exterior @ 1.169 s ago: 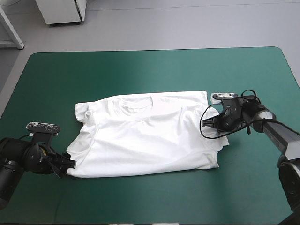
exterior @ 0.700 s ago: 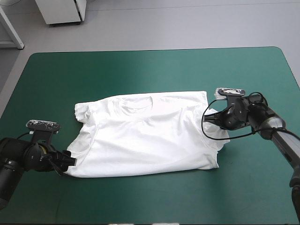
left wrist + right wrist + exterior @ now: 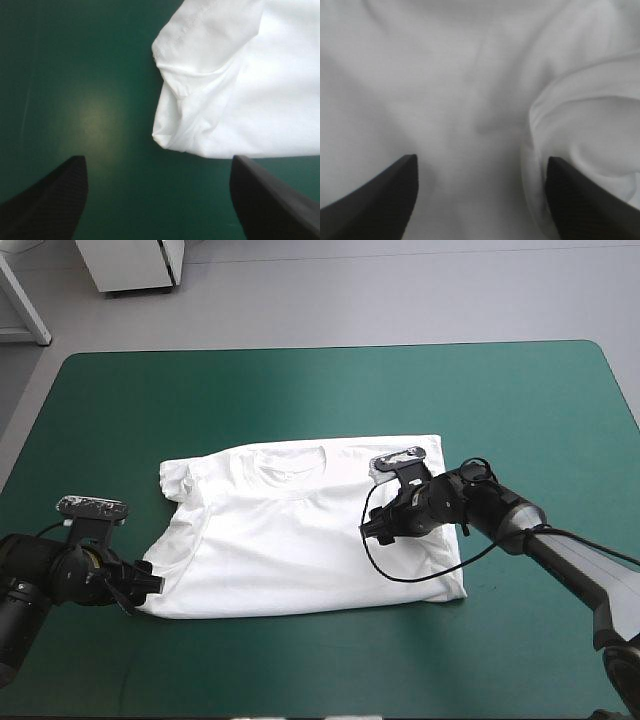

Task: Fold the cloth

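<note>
White T-shirt (image 3: 300, 540) spread flat on the teal-green table (image 3: 300, 390), one hand at its corner and one above it.

The T-shirt lies about the middle of the table, its collar (image 3: 288, 462) toward the far edge; the left hand (image 3: 143, 586) hovers at the T-shirt's near left hem corner (image 3: 167, 140), its black fingers (image 3: 55, 200) spread wide and gripping nothing, the corner just ahead of them with bare teal-green cover between; the right hand (image 3: 372, 530) is over the right part of the T-shirt's body, its fingers (image 3: 385, 195) also wide apart and empty, white fabric filling the gap between them; beside one right finger the fabric rises in a rolled ridge (image 3: 580, 135).
</note>
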### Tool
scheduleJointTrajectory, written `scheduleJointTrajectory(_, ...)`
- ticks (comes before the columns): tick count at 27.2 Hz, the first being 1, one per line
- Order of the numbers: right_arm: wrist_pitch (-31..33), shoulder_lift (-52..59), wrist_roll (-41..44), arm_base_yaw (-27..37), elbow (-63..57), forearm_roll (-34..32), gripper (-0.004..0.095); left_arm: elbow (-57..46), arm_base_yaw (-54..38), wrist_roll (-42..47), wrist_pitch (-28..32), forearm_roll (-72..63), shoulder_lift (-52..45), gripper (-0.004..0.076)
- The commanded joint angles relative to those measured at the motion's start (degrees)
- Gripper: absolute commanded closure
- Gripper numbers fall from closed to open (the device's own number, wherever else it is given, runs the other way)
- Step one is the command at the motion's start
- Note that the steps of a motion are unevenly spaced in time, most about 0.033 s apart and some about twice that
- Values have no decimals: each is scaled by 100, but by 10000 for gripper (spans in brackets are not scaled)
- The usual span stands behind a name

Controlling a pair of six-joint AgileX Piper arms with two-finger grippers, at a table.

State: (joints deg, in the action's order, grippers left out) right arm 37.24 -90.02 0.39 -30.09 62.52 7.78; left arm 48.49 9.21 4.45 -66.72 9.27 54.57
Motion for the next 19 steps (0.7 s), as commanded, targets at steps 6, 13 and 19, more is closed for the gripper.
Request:
scheduleJointTrajectory(6,1471,873,1105,13,1038,-1397,212,148,28,20,159,1,-62,157)
scheduleJointTrajectory(13,3263,1199,1325,13,1048,-1445,212,148,28,20,-304,1,-62,158)
scheduleJointTrajectory(19,3253,1599,1325,13,529,-878,239,136,28,61,-644,-3,-62,159)
